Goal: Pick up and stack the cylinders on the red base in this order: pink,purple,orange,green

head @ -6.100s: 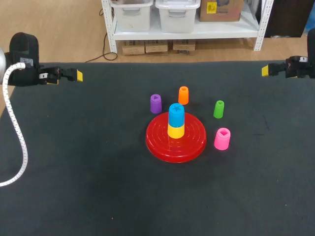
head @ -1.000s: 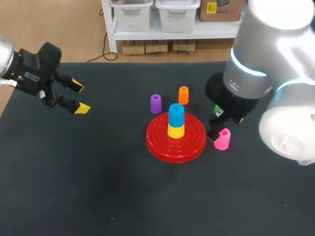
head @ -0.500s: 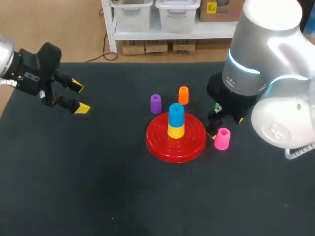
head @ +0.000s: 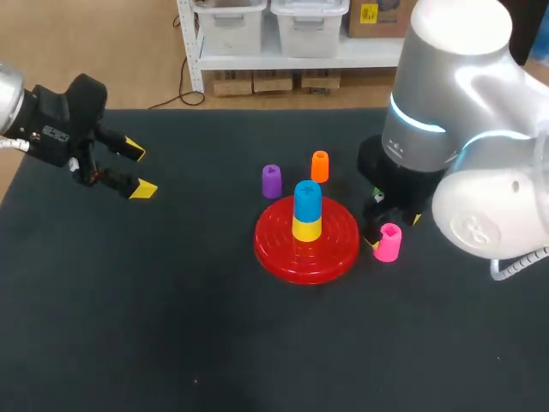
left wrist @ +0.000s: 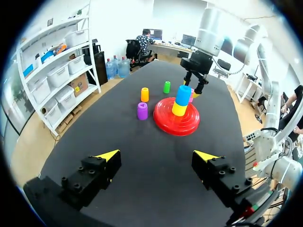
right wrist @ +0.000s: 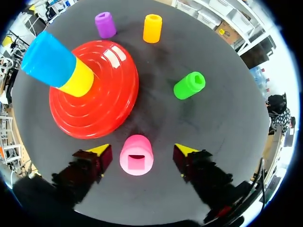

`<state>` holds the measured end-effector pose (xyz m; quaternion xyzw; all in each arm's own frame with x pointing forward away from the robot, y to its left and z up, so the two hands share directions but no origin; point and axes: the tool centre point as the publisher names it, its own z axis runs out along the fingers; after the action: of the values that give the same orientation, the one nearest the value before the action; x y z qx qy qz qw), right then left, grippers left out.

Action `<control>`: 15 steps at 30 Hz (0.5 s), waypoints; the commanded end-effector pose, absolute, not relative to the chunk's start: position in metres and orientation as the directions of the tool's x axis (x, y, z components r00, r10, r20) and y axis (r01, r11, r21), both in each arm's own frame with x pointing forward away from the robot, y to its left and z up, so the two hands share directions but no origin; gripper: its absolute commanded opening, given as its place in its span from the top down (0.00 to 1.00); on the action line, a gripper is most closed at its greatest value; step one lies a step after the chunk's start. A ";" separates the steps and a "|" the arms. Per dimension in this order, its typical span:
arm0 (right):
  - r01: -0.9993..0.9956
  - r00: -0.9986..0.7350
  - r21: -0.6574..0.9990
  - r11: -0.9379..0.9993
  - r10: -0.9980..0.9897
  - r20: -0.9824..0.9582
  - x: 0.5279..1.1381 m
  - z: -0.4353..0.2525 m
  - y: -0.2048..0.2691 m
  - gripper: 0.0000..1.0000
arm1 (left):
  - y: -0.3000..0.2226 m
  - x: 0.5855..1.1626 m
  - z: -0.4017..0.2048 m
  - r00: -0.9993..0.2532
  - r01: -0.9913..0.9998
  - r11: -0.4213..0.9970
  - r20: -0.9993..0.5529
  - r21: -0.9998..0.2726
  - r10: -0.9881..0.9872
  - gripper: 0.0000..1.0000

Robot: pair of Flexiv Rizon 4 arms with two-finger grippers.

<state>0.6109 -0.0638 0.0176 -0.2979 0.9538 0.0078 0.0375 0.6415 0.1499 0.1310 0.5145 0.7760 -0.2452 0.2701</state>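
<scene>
Pink plastic cylinder (right wrist: pixel 137 154) stands upright on the dark counter (right wrist: pixel 227 109) just beside the ridged red base (right wrist: pixel 106 90), between the spread fingers of the right claw (right wrist: pixel 142 150), which straddles it without touching, apparently lined up because pink goes first. The left claw (left wrist: pixel 156 155), also open and empty, hangs well apart, likely keeping clear.

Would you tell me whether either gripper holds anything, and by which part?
Nothing is held: the open right gripper straddles the pink cylinder; the left gripper is empty.

This looks to me like a robotics lab. My left arm (head: pixel 51 129) and right arm (head: pixel 446 112) work at a black table (head: pixel 171 326) with a red base (head: pixel 274 245) on it.
</scene>
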 end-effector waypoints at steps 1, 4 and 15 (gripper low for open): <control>-0.572 -0.817 -0.004 0.820 -0.570 -0.085 0.610 0.022 -0.064 0.32 | 0.151 0.641 0.130 -0.322 0.931 0.350 -0.674 -0.101 0.664 0.00; -0.576 -0.814 -0.004 0.818 -0.574 -0.090 0.609 0.025 -0.064 0.29 | 0.151 0.641 0.130 -0.322 0.931 0.350 -0.674 -0.101 0.664 0.00; -0.586 -0.808 0.010 0.810 -0.584 -0.075 0.601 0.028 -0.060 0.21 | 0.151 0.641 0.130 -0.322 0.931 0.350 -0.674 -0.101 0.664 0.00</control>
<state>0.6012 -0.0597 0.0283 -0.3070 0.9509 0.0154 0.0365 0.6415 0.1499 0.1310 0.5145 0.7760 -0.2452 0.2702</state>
